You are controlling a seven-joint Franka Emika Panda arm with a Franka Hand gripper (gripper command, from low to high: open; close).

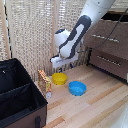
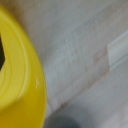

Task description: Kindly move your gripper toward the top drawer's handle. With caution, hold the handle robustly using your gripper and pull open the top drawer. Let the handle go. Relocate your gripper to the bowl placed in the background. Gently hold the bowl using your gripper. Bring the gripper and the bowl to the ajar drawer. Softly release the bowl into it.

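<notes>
Exterior view: the white arm reaches down from the upper right, and the gripper (image 1: 59, 69) hangs right over the far rim of the yellow bowl (image 1: 59, 78), which sits on the pale wood floor in front of the woven screen (image 1: 30, 30). The jaws are spread, not pinching the rim. A blue bowl (image 1: 77, 88) lies just right and nearer. The top drawer (image 1: 107, 34) with its handle (image 1: 104, 38) is far right. In the wrist view the bowl (image 2: 20, 85) fills one side.
</notes>
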